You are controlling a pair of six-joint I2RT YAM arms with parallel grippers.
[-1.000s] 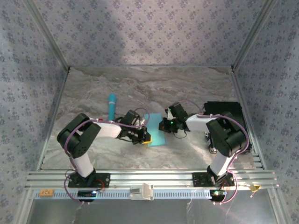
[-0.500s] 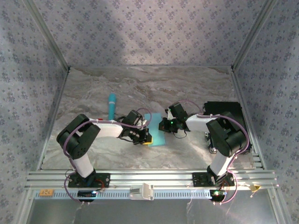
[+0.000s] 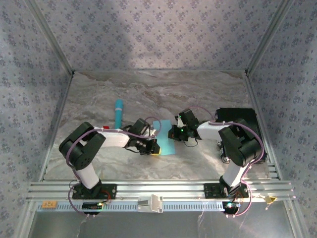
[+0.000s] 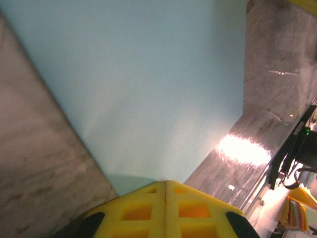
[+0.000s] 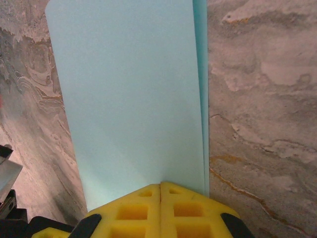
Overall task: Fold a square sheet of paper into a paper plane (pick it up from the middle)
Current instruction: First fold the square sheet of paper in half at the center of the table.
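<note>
The grey marbled table (image 3: 148,89) carries several things. The light blue paper (image 3: 166,141) lies flat near the middle, and the right wrist view shows a second layer along its right edge (image 5: 200,74). A turquoise stick (image 3: 119,113) lies to its left. A black box (image 3: 242,115) sits at the right edge.

Your top camera sits high behind the arm bases (image 3: 92,191) at 6 o'clock, looking down over the whole table (image 3: 99,94). Left wrist camera: right down on the blue paper (image 4: 148,74), facing 3 o'clock past the left gripper (image 4: 165,184). Right wrist camera, equally close, faces 9 o'clock past the right gripper (image 5: 160,186). All three share that paper.
</note>
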